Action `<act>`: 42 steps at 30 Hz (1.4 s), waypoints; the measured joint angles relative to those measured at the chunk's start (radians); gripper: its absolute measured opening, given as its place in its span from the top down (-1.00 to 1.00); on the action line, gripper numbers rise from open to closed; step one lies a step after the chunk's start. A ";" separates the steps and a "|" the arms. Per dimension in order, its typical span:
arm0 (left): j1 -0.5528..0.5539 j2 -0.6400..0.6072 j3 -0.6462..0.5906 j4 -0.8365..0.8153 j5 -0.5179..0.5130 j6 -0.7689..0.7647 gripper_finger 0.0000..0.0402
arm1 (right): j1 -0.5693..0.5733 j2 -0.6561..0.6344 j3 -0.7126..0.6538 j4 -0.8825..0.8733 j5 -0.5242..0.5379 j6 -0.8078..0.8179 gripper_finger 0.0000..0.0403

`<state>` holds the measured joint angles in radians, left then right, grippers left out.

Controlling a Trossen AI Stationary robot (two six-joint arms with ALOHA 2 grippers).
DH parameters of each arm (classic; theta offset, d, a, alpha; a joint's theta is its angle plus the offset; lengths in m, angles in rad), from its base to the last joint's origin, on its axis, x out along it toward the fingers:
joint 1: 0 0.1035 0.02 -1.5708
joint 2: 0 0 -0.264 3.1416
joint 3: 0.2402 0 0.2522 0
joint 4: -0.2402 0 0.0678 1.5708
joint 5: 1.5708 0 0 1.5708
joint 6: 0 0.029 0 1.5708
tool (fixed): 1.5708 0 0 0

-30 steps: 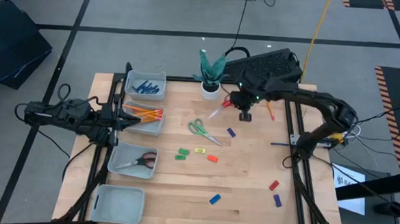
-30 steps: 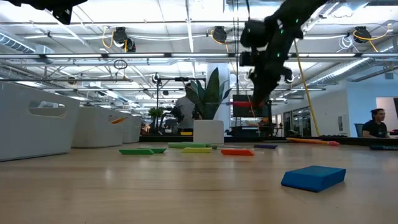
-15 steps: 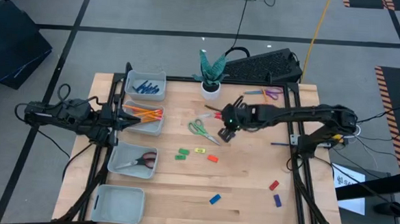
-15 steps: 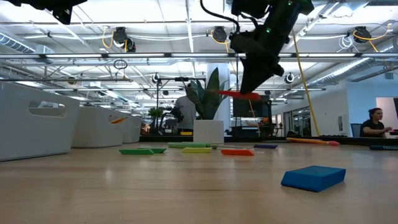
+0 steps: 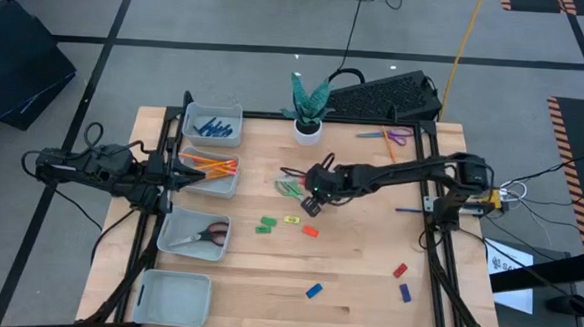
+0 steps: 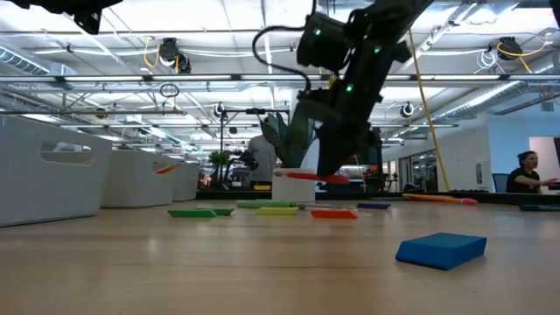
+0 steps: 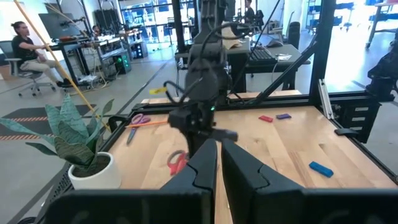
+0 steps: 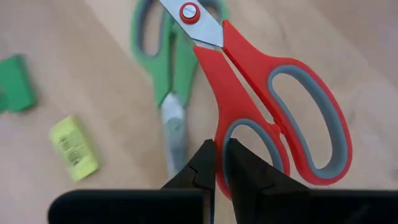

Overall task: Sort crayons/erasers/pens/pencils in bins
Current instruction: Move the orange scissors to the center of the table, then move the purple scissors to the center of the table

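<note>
My right gripper (image 5: 316,192) (image 8: 217,158) hangs over the table's middle, shut on red scissors (image 8: 249,81) (image 6: 311,177). Right below them, green scissors (image 8: 168,68) (image 5: 289,188) lie flat on the wood. Near them lie a yellow eraser (image 8: 74,146) (image 5: 292,220), a green eraser (image 5: 266,224) and an orange-red eraser (image 5: 310,231). Four bins stand in a row at the left: one with pens (image 5: 214,127), one with pencils (image 5: 212,167), one with scissors (image 5: 196,234) and a bare one (image 5: 177,296). My left gripper (image 5: 186,174) (image 7: 217,165) waits shut by the pencil bin. My right gripper pinches the rim of one red handle loop (image 8: 225,127) of the scissors between its two fingers. The fingers come from above, pointing down. The scissors are lifted clear of the table and lie about level (image 6: 306,177), blades toward the far left.
A white plant pot (image 5: 307,130) stands at the far edge, with more scissors (image 5: 389,137) to its right. A blue eraser (image 5: 313,291), a red one (image 5: 399,271) and another blue one (image 5: 405,293) lie toward the near right. A keyboard (image 5: 386,93) lies behind the table.
My right gripper has carried the red scissors from near the plant pot toward the table's left and near edges, and down. It now hangs low over the green scissors. The scissors stayed level in the hold.
</note>
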<state>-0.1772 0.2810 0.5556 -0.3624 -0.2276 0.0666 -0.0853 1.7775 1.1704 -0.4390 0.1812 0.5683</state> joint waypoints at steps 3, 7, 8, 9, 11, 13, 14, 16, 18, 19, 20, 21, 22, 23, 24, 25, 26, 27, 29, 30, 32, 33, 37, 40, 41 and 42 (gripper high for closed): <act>0.000 0.000 0.000 0.000 0.000 0.000 0.86 | -0.034 0.044 0.045 0.005 0.009 -0.084 0.92; 0.000 0.000 0.000 0.000 0.000 0.000 0.86 | -0.095 0.107 0.107 0.002 0.029 -0.202 0.92; 0.000 0.000 0.000 0.001 0.000 0.000 0.86 | -0.113 0.125 0.118 0.001 0.030 -0.215 0.92; 0.000 0.000 0.000 0.000 0.000 0.000 0.86 | -0.131 0.139 0.124 -0.006 0.030 -0.219 0.92; 0.000 0.000 0.000 0.000 0.000 0.000 0.86 | -0.160 0.166 0.125 -0.014 0.030 -0.221 0.92; 0.000 0.000 0.000 0.000 0.000 0.000 0.86 | -0.179 0.190 0.125 -0.010 0.010 -0.232 0.90; 0.000 0.000 0.000 0.000 0.000 0.000 0.86 | -0.185 0.200 0.125 -0.012 -0.016 -0.247 0.88; 0.000 0.000 0.000 0.000 0.000 0.000 0.86 | -0.187 0.201 0.125 -0.007 -0.047 -0.265 0.80; 0.000 0.000 0.000 0.000 0.000 0.000 0.86 | -0.182 0.199 0.125 -0.010 -0.052 -0.266 0.68; 0.000 0.000 0.000 0.000 0.000 0.000 0.86 | -0.181 0.188 0.125 -0.019 -0.057 -0.260 0.61; 0.000 0.000 0.000 0.000 0.000 0.000 0.86 | -0.180 0.171 0.124 -0.036 -0.067 -0.254 0.54; 0.000 0.000 0.000 0.000 0.000 0.000 0.86 | -0.180 0.147 0.124 -0.053 -0.079 -0.252 0.47; 0.000 0.000 0.000 0.001 0.000 0.000 0.86 | -0.181 0.118 0.124 -0.071 -0.083 -0.252 0.41; 0.000 0.000 0.000 0.000 0.000 0.000 0.86 | -0.187 0.083 0.125 -0.101 -0.083 -0.264 0.34; 0.000 0.000 0.000 0.000 0.000 0.000 0.86 | -0.194 0.048 0.125 -0.133 -0.082 -0.285 0.28; 0.000 0.000 0.000 0.000 0.000 0.000 0.86 | -0.203 0.011 0.125 -0.170 -0.081 -0.315 0.23; 0.000 0.000 0.000 0.000 0.000 0.000 0.86 | -0.218 -0.026 0.125 -0.205 -0.082 -0.356 0.18; 0.000 0.000 0.000 0.000 0.000 0.000 0.86 | -0.237 -0.064 0.125 -0.236 -0.081 -0.401 0.13; 0.000 0.000 0.000 0.000 0.000 0.000 0.86 | -0.292 -0.131 0.125 -0.313 -0.081 -0.497 0.07; 0.000 0.000 0.000 0.000 0.000 0.000 0.86 | -0.331 -0.157 0.126 -0.355 -0.082 -0.543 0.05; 0.000 0.000 0.000 0.000 0.000 0.000 0.86 | -0.424 -0.188 0.126 -0.429 -0.094 -0.649 0.03; 0.000 0.000 0.000 0.000 0.000 0.000 0.86 | -0.476 -0.194 0.125 -0.458 -0.110 -0.707 0.03; 0.000 0.000 0.000 0.000 0.000 0.000 0.86 | -0.675 -0.179 0.125 -0.513 -0.191 -1.017 0.07; 0.000 0.000 0.000 0.000 0.000 0.000 0.86 | -0.765 -0.131 0.124 -0.472 -0.233 -1.234 0.12; 0.000 0.000 0.000 0.000 0.000 0.000 0.86 | -0.782 -0.111 0.124 -0.449 -0.236 -1.280 0.14; 0.000 0.000 0.000 0.000 0.000 0.000 0.86 | -0.795 -0.090 0.124 -0.428 -0.236 -1.313 0.15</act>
<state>-0.1775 0.2810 0.5556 -0.3625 -0.2276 0.0666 -0.8806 1.6874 1.2945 -0.8673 -0.0546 -0.7444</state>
